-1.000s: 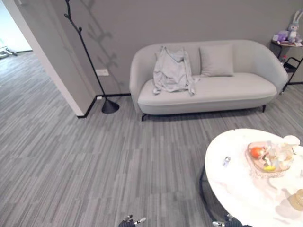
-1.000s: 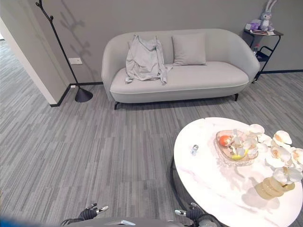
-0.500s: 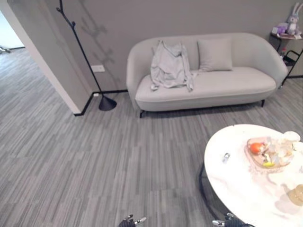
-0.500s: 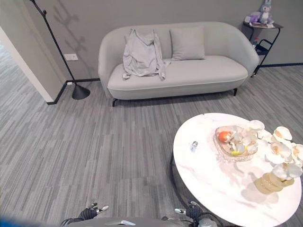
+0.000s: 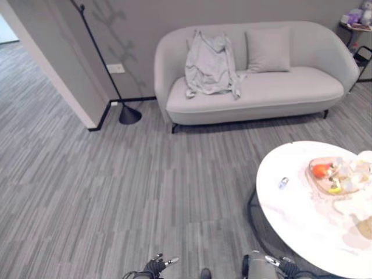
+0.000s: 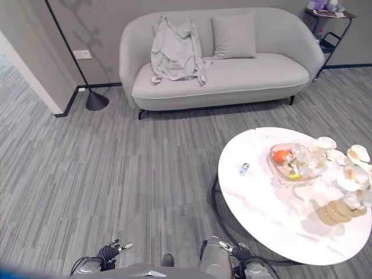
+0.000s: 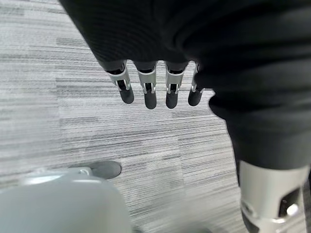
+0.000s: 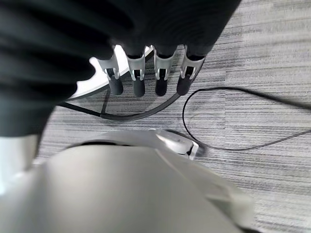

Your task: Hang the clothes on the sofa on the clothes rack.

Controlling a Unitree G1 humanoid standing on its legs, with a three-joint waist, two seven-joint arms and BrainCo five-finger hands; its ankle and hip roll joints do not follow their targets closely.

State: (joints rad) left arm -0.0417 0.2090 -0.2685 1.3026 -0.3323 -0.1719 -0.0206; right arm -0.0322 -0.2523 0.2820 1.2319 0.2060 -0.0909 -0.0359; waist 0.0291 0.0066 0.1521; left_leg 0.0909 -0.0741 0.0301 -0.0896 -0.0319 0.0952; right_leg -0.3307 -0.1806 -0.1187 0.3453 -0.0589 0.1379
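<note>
A light grey garment [image 5: 210, 64] lies draped over the back and seat of the pale sofa [image 5: 290, 87], on its left half. The clothes rack [image 5: 99, 52] is a thin black pole on a cone base [image 5: 129, 114], standing by the wall to the left of the sofa. Both are several steps away across the floor. My left hand [image 7: 148, 90] hangs low at my side with straight fingers over the carpet, holding nothing. On the other side my right hand [image 8: 138, 80] also hangs open and empty, beside the table's dark leg frame.
A round white table [image 5: 302, 226] stands close on my right, carrying a glass dish of fruit [image 5: 328, 177], a small object [image 5: 283, 182] and pale flowers [image 6: 349, 174]. A cushion [image 5: 267, 51] leans on the sofa back. A wall corner [image 5: 58, 70] juts out at left. A black side shelf [image 6: 328, 23] stands far right.
The whole picture has shifted as the camera moved: sofa and rack now sit higher in view and look slightly nearer. Both hands stay low and empty.
</note>
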